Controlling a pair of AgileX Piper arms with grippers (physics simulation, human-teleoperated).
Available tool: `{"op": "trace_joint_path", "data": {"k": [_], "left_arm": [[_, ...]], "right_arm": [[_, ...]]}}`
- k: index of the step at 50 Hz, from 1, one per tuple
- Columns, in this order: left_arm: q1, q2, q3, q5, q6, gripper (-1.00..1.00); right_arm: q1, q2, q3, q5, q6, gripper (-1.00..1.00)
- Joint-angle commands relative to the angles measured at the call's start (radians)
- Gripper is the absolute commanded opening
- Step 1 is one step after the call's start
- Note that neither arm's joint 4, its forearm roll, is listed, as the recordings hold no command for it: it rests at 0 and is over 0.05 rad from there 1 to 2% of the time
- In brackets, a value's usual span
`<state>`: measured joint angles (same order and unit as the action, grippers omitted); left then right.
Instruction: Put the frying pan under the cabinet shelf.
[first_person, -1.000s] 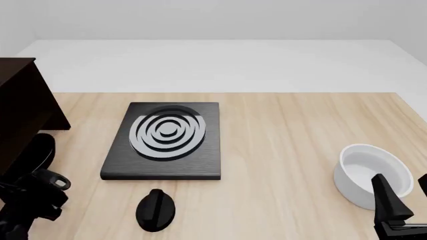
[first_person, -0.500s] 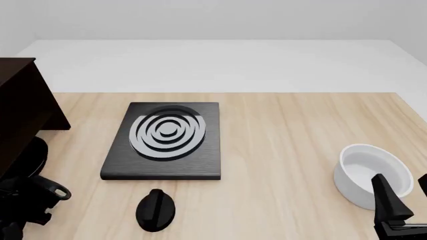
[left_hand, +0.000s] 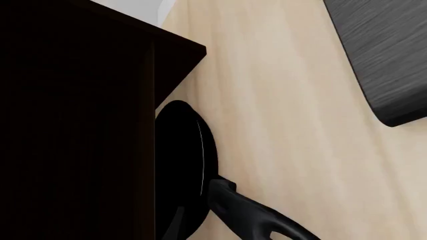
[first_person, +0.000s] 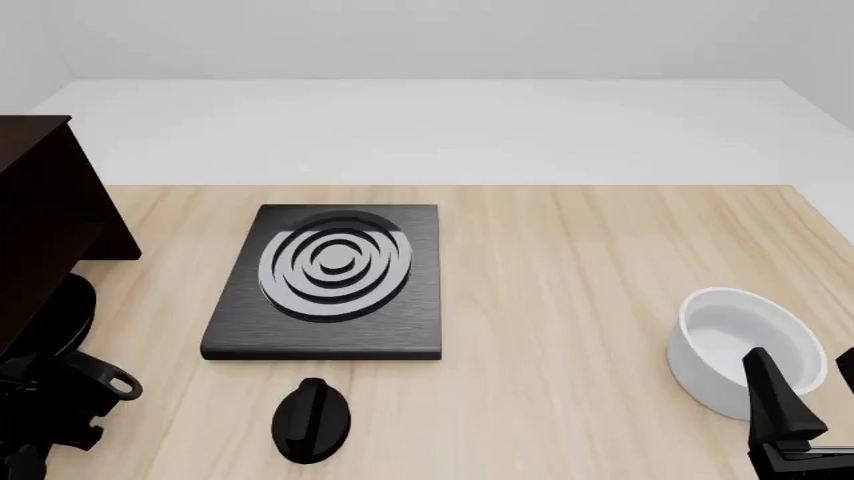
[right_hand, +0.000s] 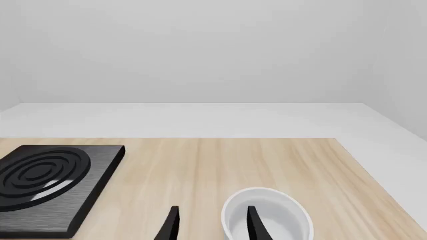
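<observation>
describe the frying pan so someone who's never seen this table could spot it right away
Start at the big dark brown cabinet on the table's left edge in the front view. The frying pan is the round black disc poking out from beneath it, partly hidden, near the left gripper. Unlike the white bowl or the flat ringed slab, it is round and all black.

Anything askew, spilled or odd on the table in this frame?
Nothing spilled or damaged. The frying pan lies partly tucked under the cabinet shelf; the slab, knob and white bowl sit flat and upright.
</observation>
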<state>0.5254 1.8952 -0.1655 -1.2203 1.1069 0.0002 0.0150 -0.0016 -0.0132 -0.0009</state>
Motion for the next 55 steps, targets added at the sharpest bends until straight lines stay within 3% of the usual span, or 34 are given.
{"op": "trace_joint_path", "data": {"k": [1,5,6,19,31,50,55], "left_arm": [[0.032,0.09,0.084,0.0,0.137,1.0],[0.02,0.093,0.098,0.0,0.153,1.0],[0.024,0.098,0.101,0.0,0.185,1.0],[-0.05,0.081,0.163,0.0,0.18,1.0],[-0.095,0.11,0.165,0.008,0.221,1.0],[-0.126,-0.127,0.165,0.27,0.259,1.0],[-0.139,-0.298,0.165,0.424,0.259,1.0]], "right_arm": [[0.0,0.0,0.0,0.0,0.0,1.0],[0.0,0.0,0.0,0.0,0.0,1.0],[0.0,0.0,0.0,0.0,0.0,1.0],[0.0,0.0,0.0,0.0,0.0,1.0],[0.0,0.0,0.0,0.0,0.0,1.0],[0.0,0.0,0.0,0.0,0.0,1.0],[0.0,0.0,0.0,0.0,0.0,1.0]]}}
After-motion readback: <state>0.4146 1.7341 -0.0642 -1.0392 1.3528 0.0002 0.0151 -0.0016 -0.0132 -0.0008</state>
